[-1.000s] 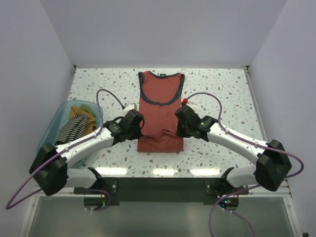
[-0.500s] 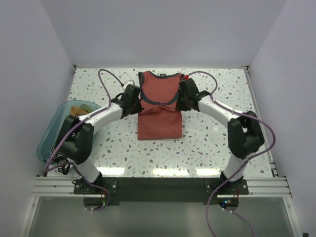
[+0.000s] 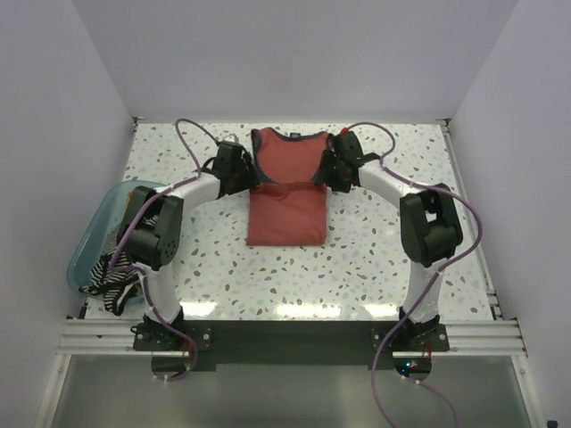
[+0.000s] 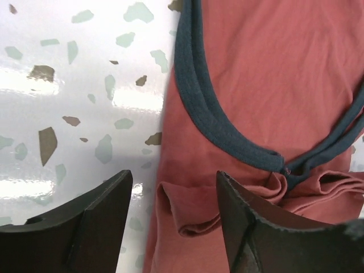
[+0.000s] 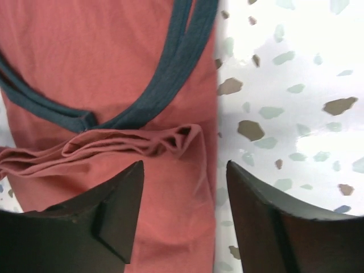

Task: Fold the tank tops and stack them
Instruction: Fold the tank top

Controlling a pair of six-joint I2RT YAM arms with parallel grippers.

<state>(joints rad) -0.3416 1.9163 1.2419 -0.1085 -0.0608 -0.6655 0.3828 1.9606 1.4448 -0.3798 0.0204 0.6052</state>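
The rust-red tank top (image 3: 285, 209) with navy trim lies at the table's middle back, its lower half folded up over the chest. The rumpled hem (image 4: 190, 213) rests just below the navy armholes (image 5: 170, 68). My left gripper (image 3: 239, 169) stands open over the hem's left corner, its fingers (image 4: 85, 227) apart and holding nothing. On the other side my right gripper (image 3: 335, 168) is open above the hem's right corner (image 5: 187, 136), nothing between its fingers (image 5: 273, 222). A striped tank top (image 3: 111, 285) hangs over the bin's near rim.
A translucent teal bin (image 3: 82, 259) sits at the left table edge, partly behind my left arm, with a bit of mustard cloth (image 3: 140, 193) showing inside. White walls close the table on three sides.
Both grippers carried the red top's lower hem away from me up to the armholes, folding it in half. Then both opened and let the hem go.
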